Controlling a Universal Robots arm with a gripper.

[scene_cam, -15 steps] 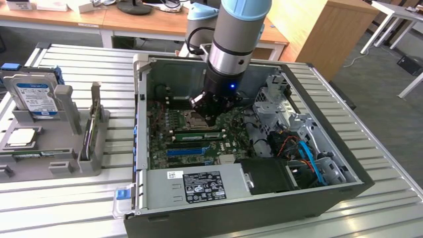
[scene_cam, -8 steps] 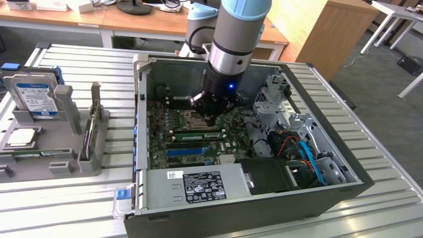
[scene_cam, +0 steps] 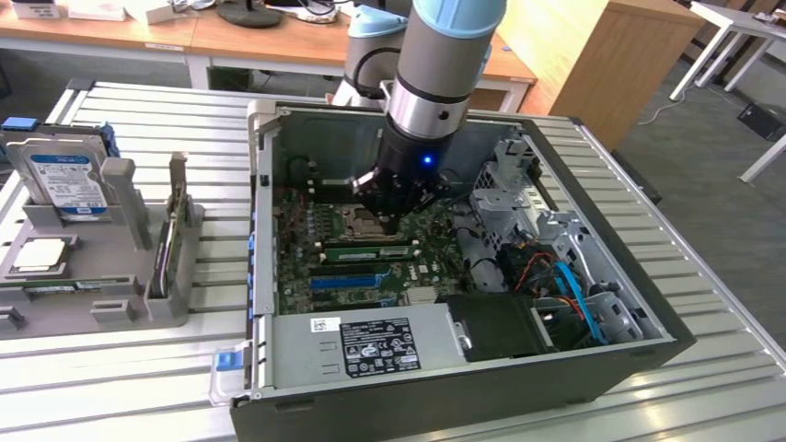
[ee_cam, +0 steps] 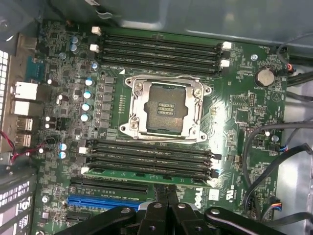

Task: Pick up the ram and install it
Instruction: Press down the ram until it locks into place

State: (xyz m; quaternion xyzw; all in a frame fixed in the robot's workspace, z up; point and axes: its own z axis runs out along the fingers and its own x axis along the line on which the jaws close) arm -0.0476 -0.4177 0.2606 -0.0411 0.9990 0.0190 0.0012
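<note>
The ram point(ee_cam: 122, 172) is a long green stick lying in the memory slot nearest the blue slot, just past the CPU socket point(ee_cam: 164, 107); in the exterior view the ram point(scene_cam: 364, 249) sits low on the motherboard inside the open PC case point(scene_cam: 614, 354). My gripper point(ee_cam: 166, 192) is directly over the middle of the ram, its two fingers pressed together with nothing between them. In the exterior view the gripper point(scene_cam: 390, 219) reaches down into the case beside the socket. Whether the fingertips touch the ram's top edge is not clear.
The socket is open and bare. A long blue slot point(ee_cam: 105, 200) runs beside the ram. Cables point(scene_cam: 565, 285) and a drive cage crowd the exterior view's right of the case; the power supply point(scene_cam: 368, 345) fills the near side. A grey holder point(scene_cam: 86, 276) carries a hard drive point(scene_cam: 62, 180).
</note>
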